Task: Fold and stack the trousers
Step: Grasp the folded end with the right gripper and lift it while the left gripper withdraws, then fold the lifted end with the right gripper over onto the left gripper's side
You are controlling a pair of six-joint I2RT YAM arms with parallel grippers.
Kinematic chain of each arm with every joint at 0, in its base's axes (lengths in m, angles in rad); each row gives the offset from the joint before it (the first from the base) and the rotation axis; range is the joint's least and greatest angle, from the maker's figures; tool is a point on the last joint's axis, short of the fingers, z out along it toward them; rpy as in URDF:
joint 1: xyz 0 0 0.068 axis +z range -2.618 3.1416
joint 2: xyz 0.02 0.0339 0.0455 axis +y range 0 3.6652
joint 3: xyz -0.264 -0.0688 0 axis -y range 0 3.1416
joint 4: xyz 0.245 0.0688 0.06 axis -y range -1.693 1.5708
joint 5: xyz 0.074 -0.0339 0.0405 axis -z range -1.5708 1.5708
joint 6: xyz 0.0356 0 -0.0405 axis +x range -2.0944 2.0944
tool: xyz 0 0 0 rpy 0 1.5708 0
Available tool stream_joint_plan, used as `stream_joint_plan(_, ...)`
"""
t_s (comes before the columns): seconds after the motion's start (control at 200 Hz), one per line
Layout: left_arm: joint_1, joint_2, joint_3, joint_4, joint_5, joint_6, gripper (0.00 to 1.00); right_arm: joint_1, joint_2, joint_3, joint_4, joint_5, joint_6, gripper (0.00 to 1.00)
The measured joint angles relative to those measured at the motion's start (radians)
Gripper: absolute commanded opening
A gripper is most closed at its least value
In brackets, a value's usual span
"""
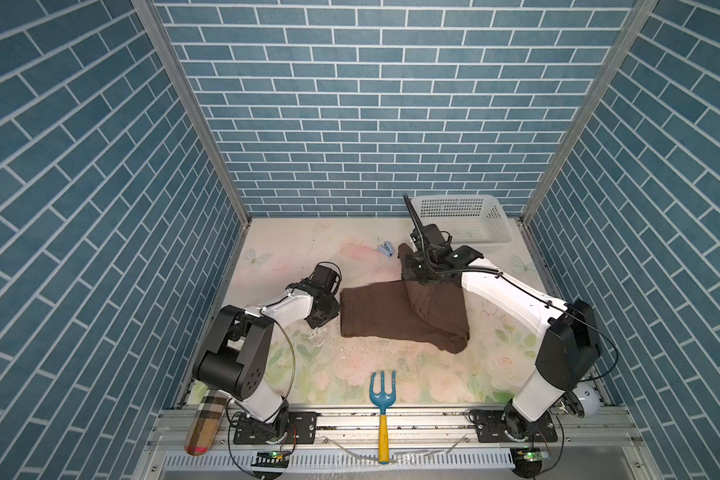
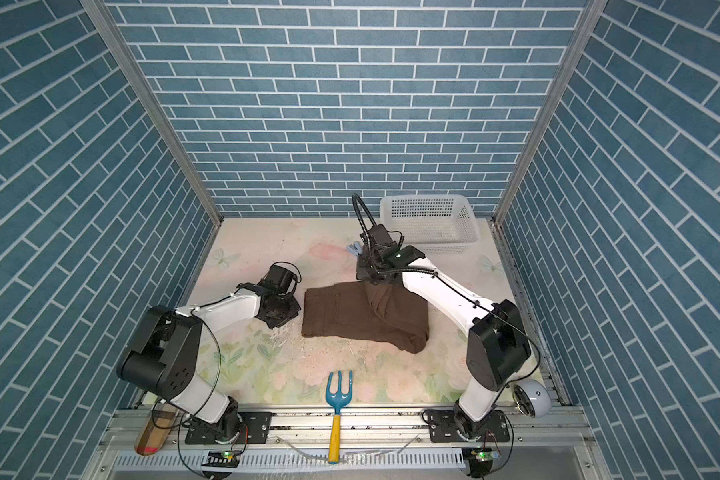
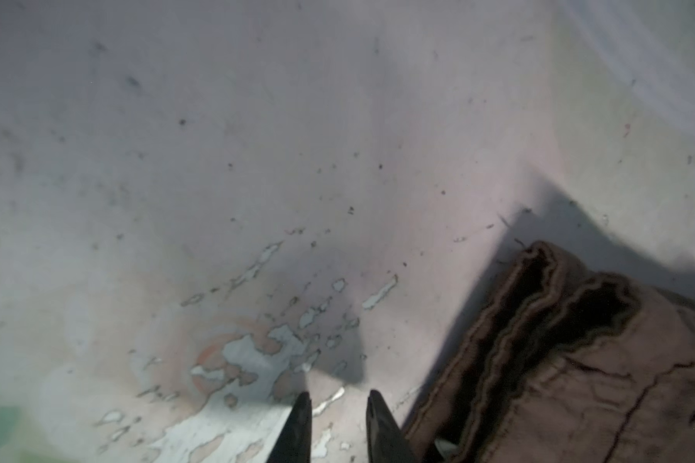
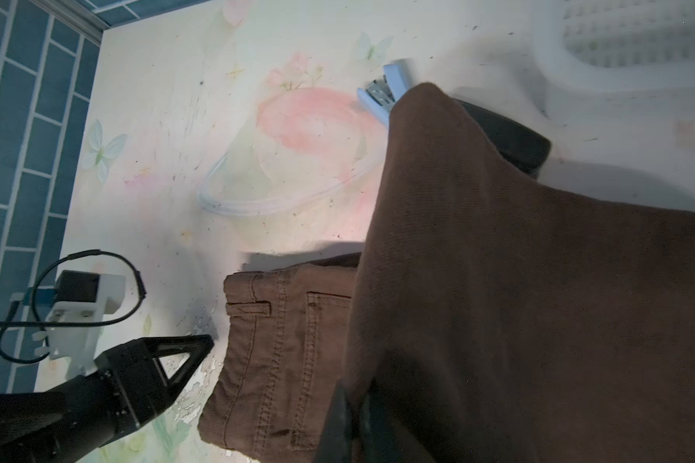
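A: Top views first. Where are the trousers?
B: In both top views the brown trousers lie folded near the middle of the floral table, a touch toward 3 o'clock. One part of them is raised off the pile at its 12 o'clock edge.
A: Raised by which arm?
B: The right gripper, with its jaws pressed together on that cloth. The left gripper sits low at the pile's 9 o'clock, just beside the waistband edge, and holds nothing.
A: Anything else?
B: A white mesh basket stands at 1 o'clock by the back wall, and a pale blue stapler lies at 12 o'clock. A blue garden fork with a yellow handle lies across the front edge at 6 o'clock. A plaid pouch lies off the table at 7 o'clock.
A: Left wrist view?
B: The left gripper shows two dark fingertips a little apart, with bare scuffed table between them. The layered waistband corner of the trousers is just beside them. I cannot tell whether they touch.
A: Right wrist view?
B: The right gripper pinches brown cloth. The trousers hang from it in a broad sheet over the folded part, where a belt loop and pocket stitching show. The left gripper points at the waistband edge, close to it. The stapler peeks out behind the raised cloth, and the basket stands beyond.
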Motion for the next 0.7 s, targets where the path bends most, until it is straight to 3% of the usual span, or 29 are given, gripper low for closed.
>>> stream_joint_plan(0.7, -0.055, 0.074, 0.04, 0.136, 0.014, -0.045, 0.25, 0.156, 0.194, 0.145, 0.006, -0.137, 0.008, 0.0)
